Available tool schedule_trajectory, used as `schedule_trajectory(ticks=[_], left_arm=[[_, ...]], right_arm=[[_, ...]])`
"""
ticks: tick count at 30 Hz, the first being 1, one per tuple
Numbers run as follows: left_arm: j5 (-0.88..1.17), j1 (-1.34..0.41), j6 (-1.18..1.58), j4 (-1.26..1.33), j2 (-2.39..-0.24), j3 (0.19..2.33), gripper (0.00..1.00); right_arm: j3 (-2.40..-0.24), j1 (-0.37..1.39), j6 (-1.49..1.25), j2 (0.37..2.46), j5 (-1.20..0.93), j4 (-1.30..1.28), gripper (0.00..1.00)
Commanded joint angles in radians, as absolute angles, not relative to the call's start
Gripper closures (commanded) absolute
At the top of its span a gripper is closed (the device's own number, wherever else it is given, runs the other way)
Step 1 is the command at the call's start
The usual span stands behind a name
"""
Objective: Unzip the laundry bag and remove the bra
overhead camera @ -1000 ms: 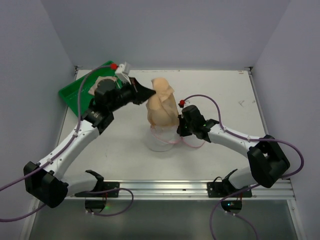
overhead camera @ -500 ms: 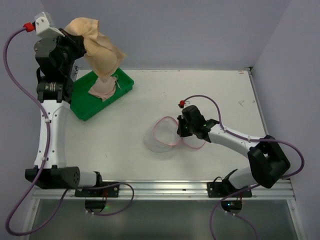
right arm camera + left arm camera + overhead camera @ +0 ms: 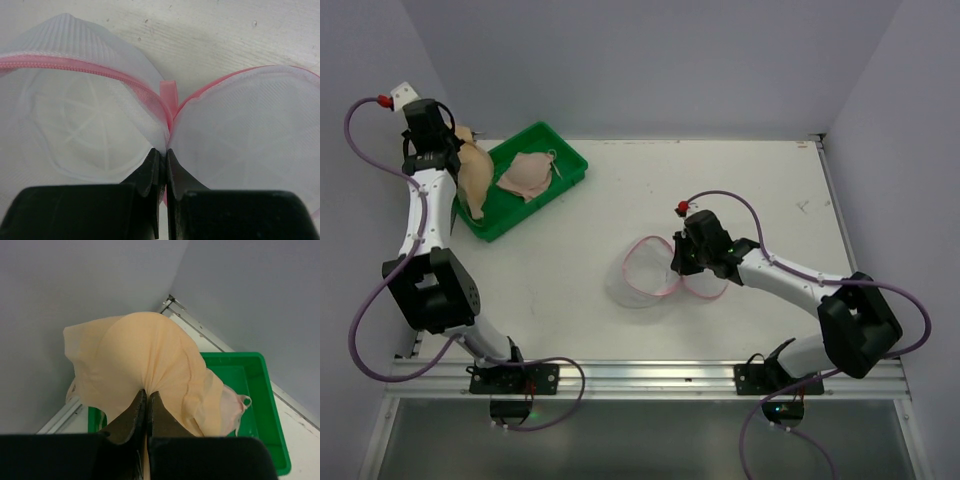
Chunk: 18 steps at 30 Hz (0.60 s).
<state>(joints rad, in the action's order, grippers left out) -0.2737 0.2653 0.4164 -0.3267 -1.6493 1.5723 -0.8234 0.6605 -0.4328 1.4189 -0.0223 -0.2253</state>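
Left wrist | your left jaws clench the bra (image 3: 145, 347), held above the left rim of the tray (image 3: 261, 437) | right jaws pinch the opened laundry bag (image 3: 85, 125) at its seam, well right of tray | tray centre lies right of left jaws, left arm nearer

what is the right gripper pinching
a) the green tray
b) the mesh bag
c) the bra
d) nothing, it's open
b: the right gripper is shut on the pink-trimmed seam of the bag, which lies open on the table; the bra is in the left gripper.
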Motion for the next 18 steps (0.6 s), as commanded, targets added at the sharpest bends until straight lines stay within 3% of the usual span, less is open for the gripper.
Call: schedule_trajectory(ticks=[1,9,18], left_arm=[[-0.341,0.288,0.365,-0.193,-1.677,1.566,1.0],[-0.193,0.287,0.42,-0.045,-1.703,1.324,1.0],[-0.032,0.235,0.391,0.045,-1.779,1.307,1.0]], right_arm=[[-0.87,0.66,-0.428,1.431,-0.048,-0.229,1.0],[-0.884,0.658,-0.433,1.454,-0.06,-0.227,1.0],[-0.871,0.66,-0.44,1.454,-0.075,-0.207,1.0]])
